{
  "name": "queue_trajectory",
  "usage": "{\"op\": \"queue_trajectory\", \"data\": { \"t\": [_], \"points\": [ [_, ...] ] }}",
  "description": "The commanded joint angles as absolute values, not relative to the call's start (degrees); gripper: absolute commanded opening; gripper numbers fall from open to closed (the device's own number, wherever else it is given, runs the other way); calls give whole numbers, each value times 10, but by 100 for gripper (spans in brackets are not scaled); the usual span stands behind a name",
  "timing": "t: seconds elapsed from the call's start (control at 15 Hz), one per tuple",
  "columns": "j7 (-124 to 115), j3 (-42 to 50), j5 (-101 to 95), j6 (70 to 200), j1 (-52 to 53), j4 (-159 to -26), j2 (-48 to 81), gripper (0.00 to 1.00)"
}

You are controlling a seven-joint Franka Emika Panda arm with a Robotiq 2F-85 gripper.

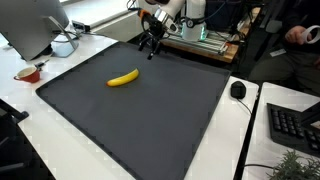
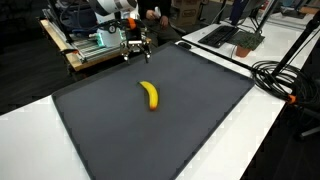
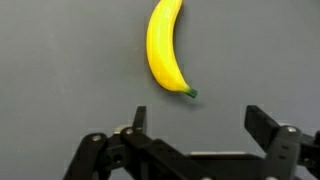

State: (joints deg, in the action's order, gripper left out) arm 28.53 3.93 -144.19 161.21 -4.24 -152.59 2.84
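Note:
A yellow banana (image 1: pixel 123 77) lies on the dark grey mat (image 1: pixel 150 120) and shows in both exterior views; it also appears in an exterior view (image 2: pixel 149 94) near the mat's middle. My gripper (image 1: pixel 150 48) hangs above the mat's far edge, apart from the banana, and it also shows in an exterior view (image 2: pixel 136 53). In the wrist view the banana (image 3: pixel 166 45) lies beyond my open, empty fingers (image 3: pixel 198 122), its green stem end pointing toward them.
A red mug (image 1: pixel 28 73) and a monitor (image 1: pixel 30 25) stand on the white table beside the mat. A black mouse (image 1: pixel 238 89) and keyboard (image 1: pixel 295 125) lie at the other side. Cables (image 2: pixel 285 75) run along the table edge. A rack with equipment (image 2: pixel 95 42) stands behind the arm.

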Motion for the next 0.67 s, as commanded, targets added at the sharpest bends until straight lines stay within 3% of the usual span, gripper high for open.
{"op": "queue_trajectory", "data": {
  "t": [0.0,0.6],
  "points": [
    [282,24,-1441,1574,-24,-1520,39,100],
    [218,14,-1438,1514,-14,-1490,119,100]
  ]
}}
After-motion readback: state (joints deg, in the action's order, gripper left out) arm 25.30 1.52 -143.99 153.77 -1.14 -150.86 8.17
